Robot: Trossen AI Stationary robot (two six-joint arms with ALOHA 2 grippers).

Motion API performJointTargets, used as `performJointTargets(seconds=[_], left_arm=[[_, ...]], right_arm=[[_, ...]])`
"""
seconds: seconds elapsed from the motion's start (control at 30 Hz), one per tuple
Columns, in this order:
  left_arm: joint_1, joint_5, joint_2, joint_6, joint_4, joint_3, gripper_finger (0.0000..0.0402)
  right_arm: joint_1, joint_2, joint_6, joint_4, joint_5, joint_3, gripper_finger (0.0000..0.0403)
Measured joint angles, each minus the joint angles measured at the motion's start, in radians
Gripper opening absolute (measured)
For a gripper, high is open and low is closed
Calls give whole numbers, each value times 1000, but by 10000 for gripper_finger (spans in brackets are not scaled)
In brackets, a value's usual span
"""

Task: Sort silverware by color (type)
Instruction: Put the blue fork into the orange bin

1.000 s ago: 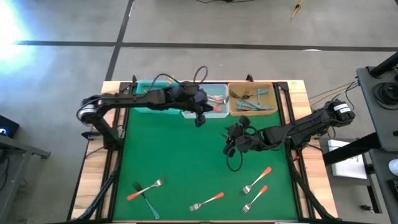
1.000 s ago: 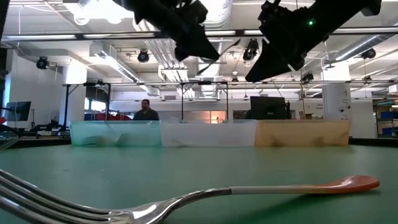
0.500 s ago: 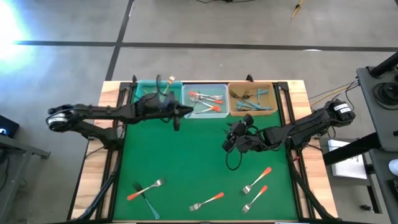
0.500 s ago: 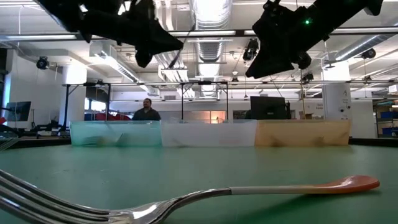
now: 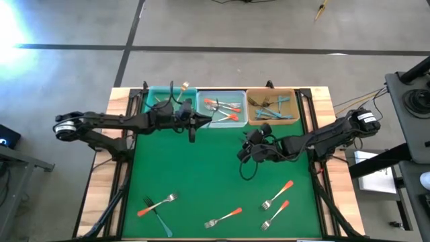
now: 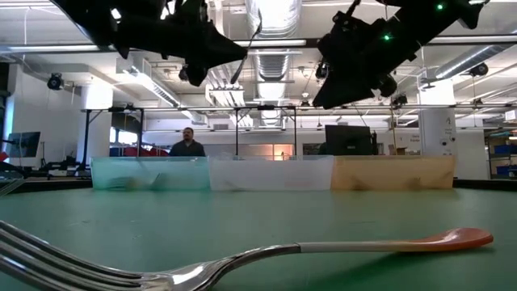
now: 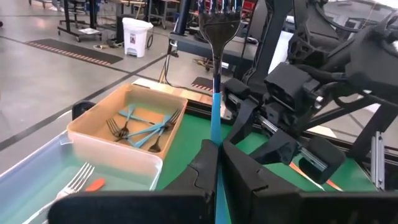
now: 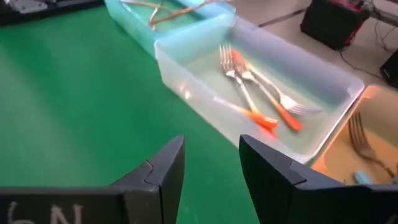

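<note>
I have a teal fork (image 7: 215, 93) clamped in the left hand (image 5: 191, 125), handle pinched between the closed fingers (image 7: 202, 171), tines pointing away from the wrist. That hand hangs above the bench (image 5: 201, 175) at the near edge of the bins, about where the teal bin (image 5: 156, 97) meets the clear bin (image 5: 222, 114).

The clear bin holds several orange-handled forks (image 8: 261, 93), lying loosely across each other. The tan bin (image 7: 99, 124) on the right holds a small heap of teal forks (image 7: 144, 129). In the teal bin I can make out gold forks (image 8: 168, 9), though not how many.

Still loose on the green mat near the front edge: an orange fork crossed with a teal one (image 5: 156, 205) at the left, one orange fork (image 5: 224, 216) in the middle, and two more orange forks (image 5: 277, 195) at the right. From the low camera, the middle one (image 6: 323, 246) fills the foreground, lying flat.

My right hand (image 5: 244, 153) hovers over the mat, right of centre, in front of the tan bin. Its fingers (image 8: 161, 171) stand apart with nothing between them.
</note>
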Motion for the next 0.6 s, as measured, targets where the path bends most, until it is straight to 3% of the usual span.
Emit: performJointTargets(seconds=[0.2,0.43,0.6], left_arm=[[-1,4,49,4,0,40,0],[-10,21,35,8,72,6,0],[-35,41,60,21,105,4,0]], right_arm=[[-16,-7,-94,-40,-3,59,150],[-20,-9,-140,-98,-3,178,197],[-28,0,-171,62,3,194,216]])
